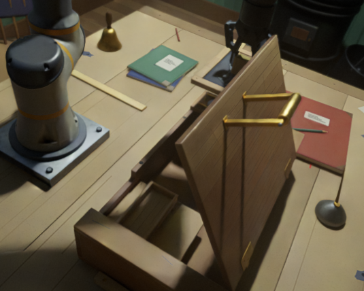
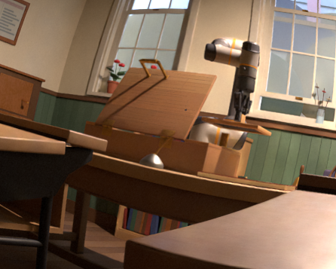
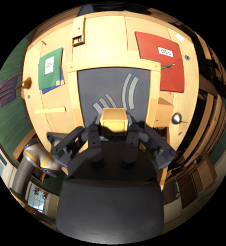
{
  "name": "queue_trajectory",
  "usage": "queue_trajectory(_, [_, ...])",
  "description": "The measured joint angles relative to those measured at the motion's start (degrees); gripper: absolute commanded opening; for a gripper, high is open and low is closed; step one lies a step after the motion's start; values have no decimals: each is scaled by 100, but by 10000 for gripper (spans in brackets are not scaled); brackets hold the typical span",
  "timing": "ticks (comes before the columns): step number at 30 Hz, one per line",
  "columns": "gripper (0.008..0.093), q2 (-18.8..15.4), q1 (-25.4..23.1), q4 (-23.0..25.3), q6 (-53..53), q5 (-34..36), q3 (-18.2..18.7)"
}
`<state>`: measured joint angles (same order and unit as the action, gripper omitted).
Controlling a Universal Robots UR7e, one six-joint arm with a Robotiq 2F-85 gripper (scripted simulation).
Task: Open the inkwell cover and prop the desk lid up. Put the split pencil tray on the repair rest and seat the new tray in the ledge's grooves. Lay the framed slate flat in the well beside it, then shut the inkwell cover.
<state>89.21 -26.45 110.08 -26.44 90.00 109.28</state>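
I carry the framed slate (image 3: 114, 95) by the wooden grip block (image 3: 114, 121) on its frame; my gripper (image 3: 114, 130) is closed on that block. The slate hangs level in the air above the far end of the desk box (image 2: 235, 124), its dark face marked with pale chalk arcs. The desk lid (image 1: 239, 153) stands propped up on its brass stay (image 1: 263, 112). In the open well a wooden pencil tray (image 1: 149, 207) sits along the ledge at the near end. The inkwell cover is hidden from me.
The red book (image 1: 323, 136) with a green pencil lies right of the desk. Green and blue books (image 1: 163, 66), a ruler (image 1: 108, 90) and a brass bell (image 1: 109, 37) lie to the left. A grey weight (image 1: 330, 212) sits near right. The arm's base (image 1: 45, 136) stands left.
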Motion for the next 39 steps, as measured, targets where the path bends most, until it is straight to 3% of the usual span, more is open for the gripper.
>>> queue_trajectory(12, [80, 870, 1469, -62, 1467, 0, 806])
queue_trajectory(22, [80, 1242, 2484, -134, 2481, 0, 1107])
queue_trajectory(29, [80, 1331, 2835, -156, 2832, 0, 1176])
queue_trajectory(39, [80, 1350, 2913, -160, 2915, -1, 1191])
